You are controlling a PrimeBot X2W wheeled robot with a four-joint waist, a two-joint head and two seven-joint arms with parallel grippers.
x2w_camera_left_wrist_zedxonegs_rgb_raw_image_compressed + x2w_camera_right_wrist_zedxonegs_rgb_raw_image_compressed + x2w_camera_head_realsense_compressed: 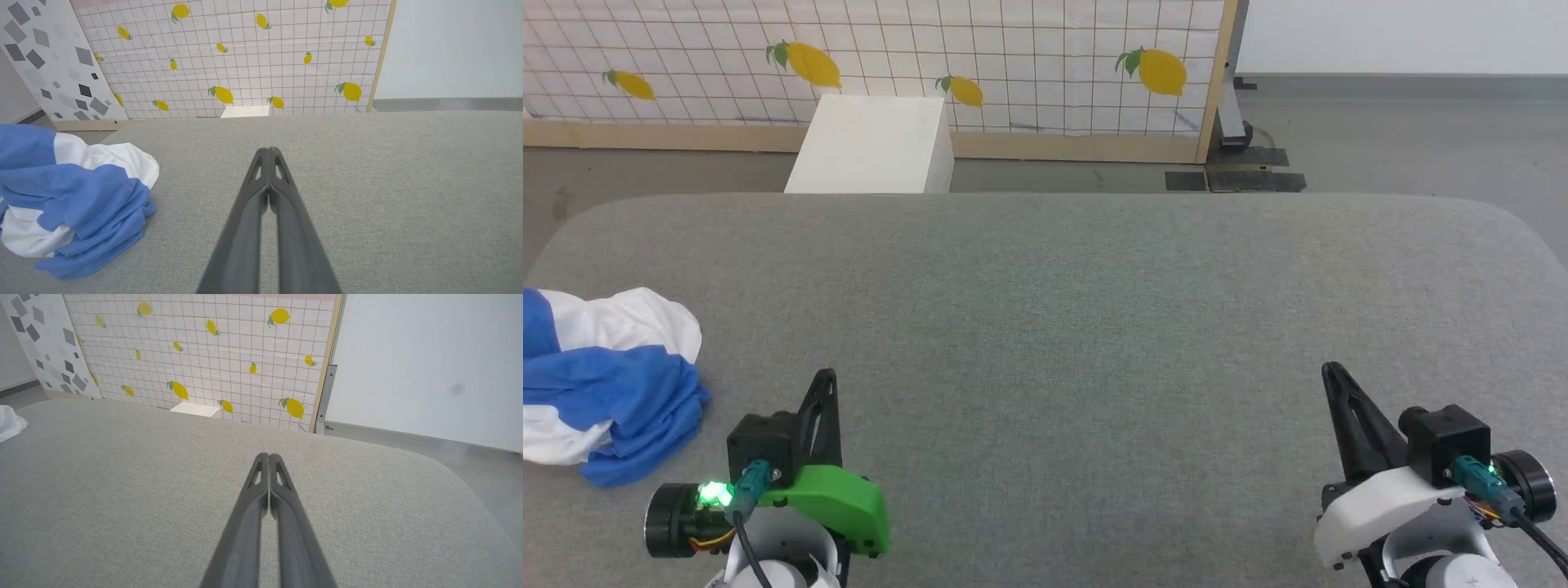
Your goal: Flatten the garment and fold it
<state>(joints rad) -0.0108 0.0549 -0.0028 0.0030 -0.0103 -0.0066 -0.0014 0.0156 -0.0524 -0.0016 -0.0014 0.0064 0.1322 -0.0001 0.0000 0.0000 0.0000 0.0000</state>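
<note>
**Q.** Reading from the left, what comes first?

**A.** The garment (pixel 609 384), a crumpled blue-and-white heap at the left edge of the grey surface (pixel 1078 310). The border of the head view cuts part of it off. Bunched as it is, it offers no long axis to read — blue folds lie over white ones, and neither hem nor neckband can be picked out.

**Q.** And the arms?

**A.** Next comes the left pincer (pixel 826 377), fingers pressed together and holding nothing, pointing away from the robot. The heap lies to its left, about level with its fingertips, near but not touching. Far across, the right pincer (pixel 1331 371) is likewise pressed together and empty, with the width of bare surface between it and the heap.

**Q.** Which relation governs the next move?

**A.** Side and nearness — the left arm is plainly the closer one. On this reading it would need to swing leftward and spread its fingers before taking a fold. The right arm would have to cross the surface to help draw the cloth flat. Nothing is flattened yet.
</note>
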